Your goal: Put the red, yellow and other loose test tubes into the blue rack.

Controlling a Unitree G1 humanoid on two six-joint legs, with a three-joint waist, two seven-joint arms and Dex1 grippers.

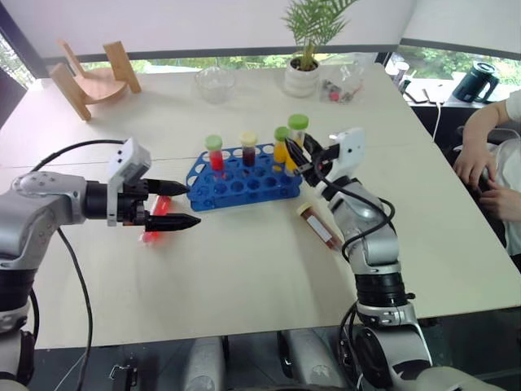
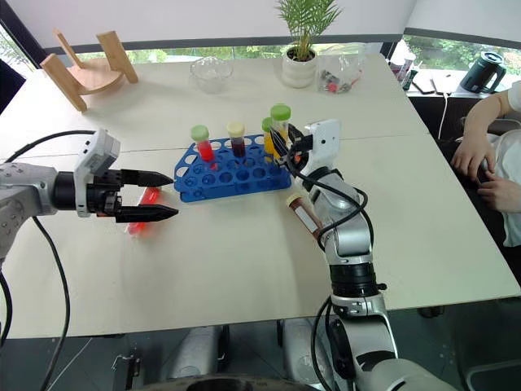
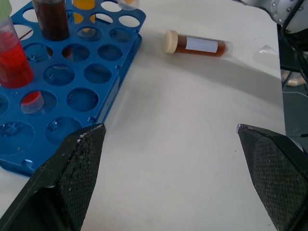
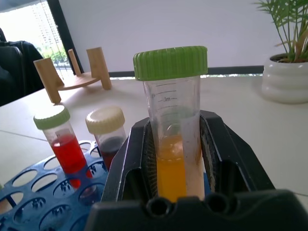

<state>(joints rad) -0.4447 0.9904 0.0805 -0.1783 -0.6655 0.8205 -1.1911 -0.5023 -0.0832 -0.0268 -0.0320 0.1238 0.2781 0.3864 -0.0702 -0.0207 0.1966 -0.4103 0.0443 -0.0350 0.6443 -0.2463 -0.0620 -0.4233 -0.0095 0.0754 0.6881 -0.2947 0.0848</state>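
Left gripper spread wide over a loose red tube, blue rack holding three, right gripper clamped on a yellow tube, brown tube lying below it.

Pale wooden table is backed by a white wall; daylit windows (greenery outside) are seen.

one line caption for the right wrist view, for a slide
Right gripper shut on a green-capped yellow tube above the blue rack.
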